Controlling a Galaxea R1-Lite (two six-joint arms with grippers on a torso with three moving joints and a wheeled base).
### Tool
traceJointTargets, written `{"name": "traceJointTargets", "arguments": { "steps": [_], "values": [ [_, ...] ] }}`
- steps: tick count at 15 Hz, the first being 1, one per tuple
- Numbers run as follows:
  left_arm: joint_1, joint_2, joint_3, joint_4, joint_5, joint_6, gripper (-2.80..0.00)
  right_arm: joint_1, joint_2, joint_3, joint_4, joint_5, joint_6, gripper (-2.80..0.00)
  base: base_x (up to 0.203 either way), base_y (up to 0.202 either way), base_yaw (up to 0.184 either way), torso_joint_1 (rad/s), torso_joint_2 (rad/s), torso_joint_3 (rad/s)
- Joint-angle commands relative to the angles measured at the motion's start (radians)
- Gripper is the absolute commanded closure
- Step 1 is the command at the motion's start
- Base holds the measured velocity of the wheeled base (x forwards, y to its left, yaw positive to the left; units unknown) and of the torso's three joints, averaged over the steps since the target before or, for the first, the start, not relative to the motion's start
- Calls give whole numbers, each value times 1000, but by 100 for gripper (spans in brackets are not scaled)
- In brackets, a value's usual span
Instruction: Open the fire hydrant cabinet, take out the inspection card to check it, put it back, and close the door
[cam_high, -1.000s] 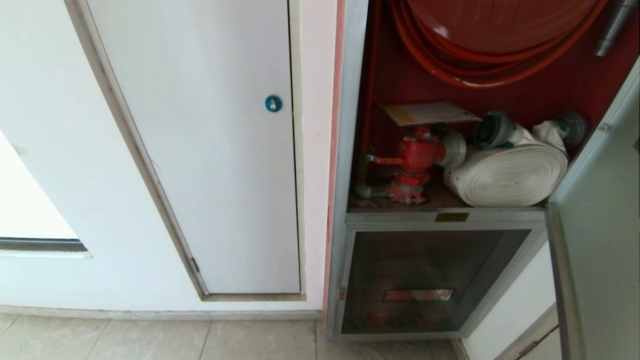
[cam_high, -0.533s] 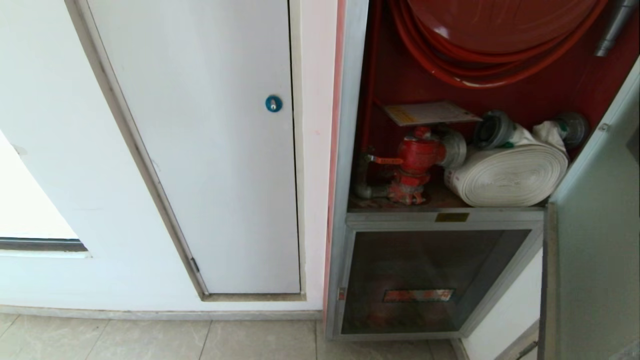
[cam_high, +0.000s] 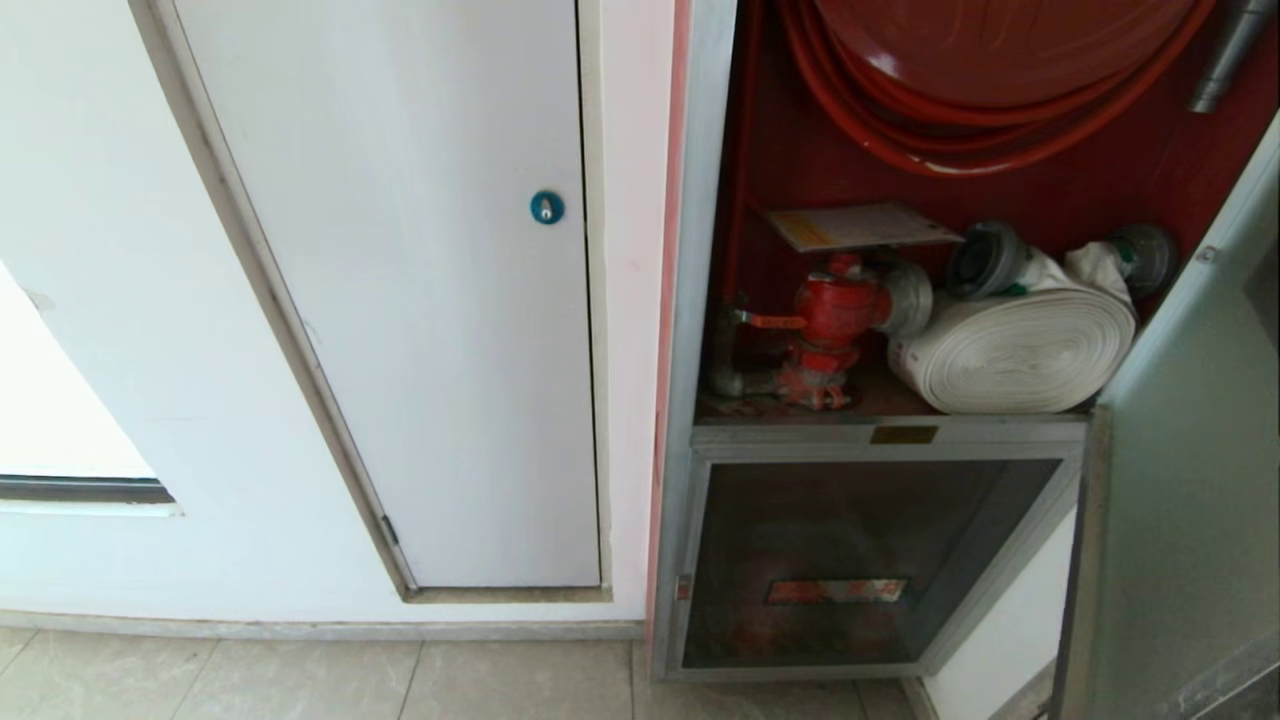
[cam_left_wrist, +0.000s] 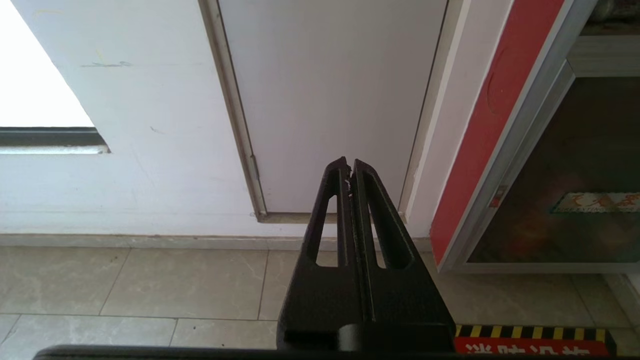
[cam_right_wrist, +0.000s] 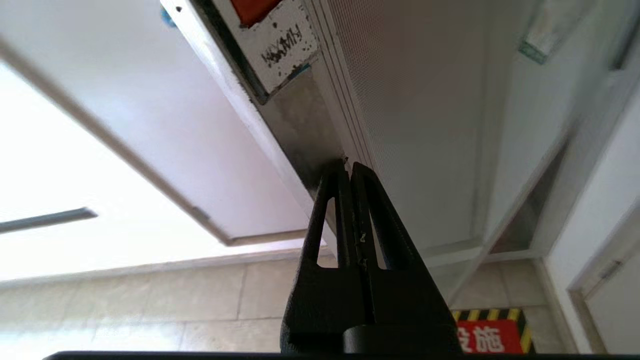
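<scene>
Right wrist view: closed right gripper (cam_right_wrist: 348, 167) touching door (cam_right_wrist: 300, 120) edge.

light: bright daylight | glare: window (cam_right_wrist: 30, 150) washed out (right wrist view) | focus: soft

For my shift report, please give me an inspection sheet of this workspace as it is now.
Surface: beige tiled floor.
Job's things: fire hydrant cabinet open; inspection card lies flat above the red valve, beside the white rolled hose; door swung partly open at right.
Clutter: nothing seen.
Grippers: left gripper shut, empty, parked low before the white panel; right gripper shut, tips at the door's metal edge.
Cables: none; red hose coiled on its reel.
Surroundings: white wall, lower glass panel.
</scene>
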Motion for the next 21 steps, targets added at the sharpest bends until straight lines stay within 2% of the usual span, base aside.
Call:
{"name": "traceJointTargets", "arguments": {
  "steps": [1, 8, 10, 13, 16, 18, 21],
  "values": [
    [1, 1, 2, 0, 0, 0, 0, 0, 36, 37, -38, 54, 1, 0, 0, 0, 0, 0, 0, 0],
    [1, 0, 2, 0, 0, 0, 0, 1, 188, 48, -143, 225, 1, 0, 0, 0, 0, 0, 0, 0],
    [1, 1, 2, 0, 0, 0, 0, 17, 241, 48, -180, 235, -1, 0, 0, 0, 0, 0, 0, 0],
    [1, 0, 2, 0, 0, 0, 0, 90, 319, 43, -236, 226, -10, 0, 0, 0, 0, 0, 0, 0],
    [1, 1, 2, 0, 0, 0, 0, 169, 414, 17, -280, 171, -9, 0, 0, 0, 0, 0, 0, 0],
    [1, 0, 2, 0, 0, 0, 0, 249, 494, -21, -318, 77, -5, 0, 0, 0, 0, 0, 0, 0],
    [1, 1, 2, 0, 0, 0, 0, 327, 607, -113, -350, -42, -2, 0, 0, 0, 0, 0, 0, 0]
  ]
}}
